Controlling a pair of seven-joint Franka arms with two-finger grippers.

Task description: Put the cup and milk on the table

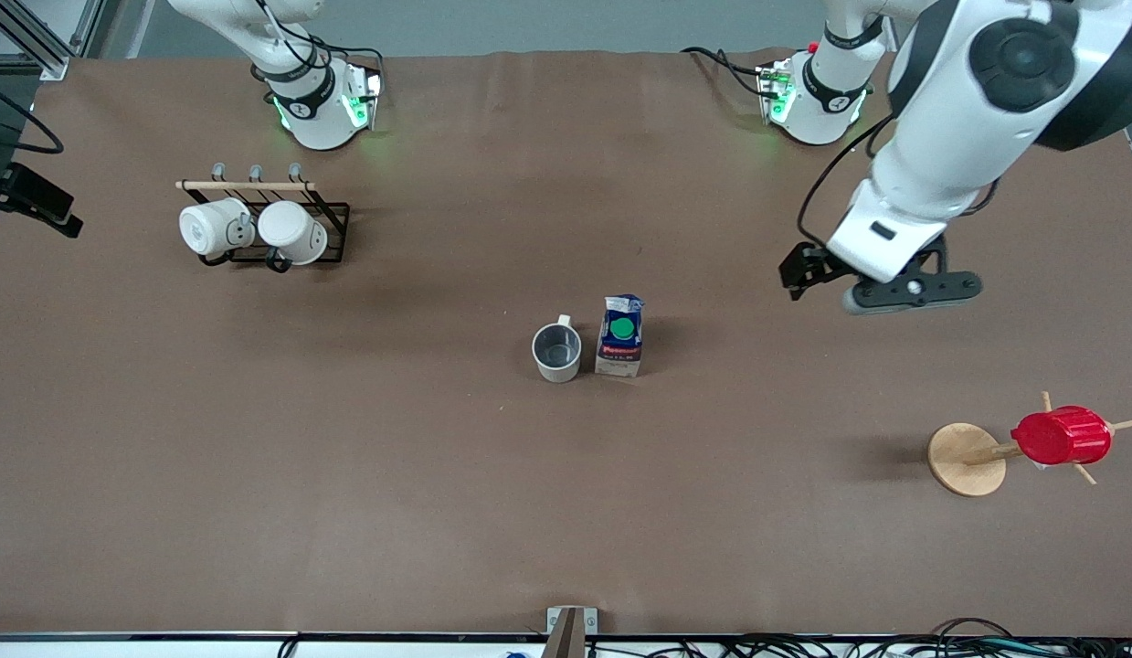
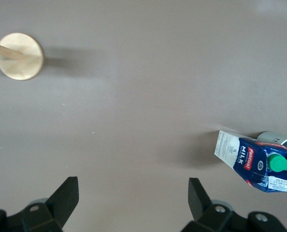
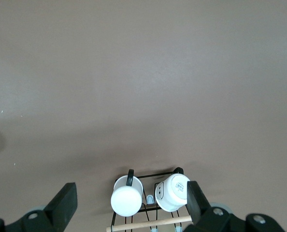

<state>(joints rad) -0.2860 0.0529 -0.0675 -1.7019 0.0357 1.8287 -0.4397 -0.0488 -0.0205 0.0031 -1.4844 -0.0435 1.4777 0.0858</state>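
Observation:
The cup (image 1: 556, 352) stands upright on the brown table (image 1: 346, 457) near its middle, handle pointing toward the robots' bases. The milk (image 1: 620, 335) stands right beside it, toward the left arm's end. In the left wrist view the milk (image 2: 253, 162) partly hides the cup (image 2: 284, 145). My left gripper (image 1: 803, 272) is open and empty, up over bare table toward the left arm's end, apart from the milk. Its fingers (image 2: 133, 182) frame only table. My right gripper (image 3: 131, 186) is open and empty, high over the mug rack; it shows at the left edge of the front view.
A black wire rack (image 1: 333, 224) holds two white mugs (image 1: 255, 228) toward the right arm's end; it also shows in the right wrist view (image 3: 148, 195). A red ribbed cup (image 1: 1063, 436) hangs on a wooden peg stand (image 1: 966, 459) toward the left arm's end.

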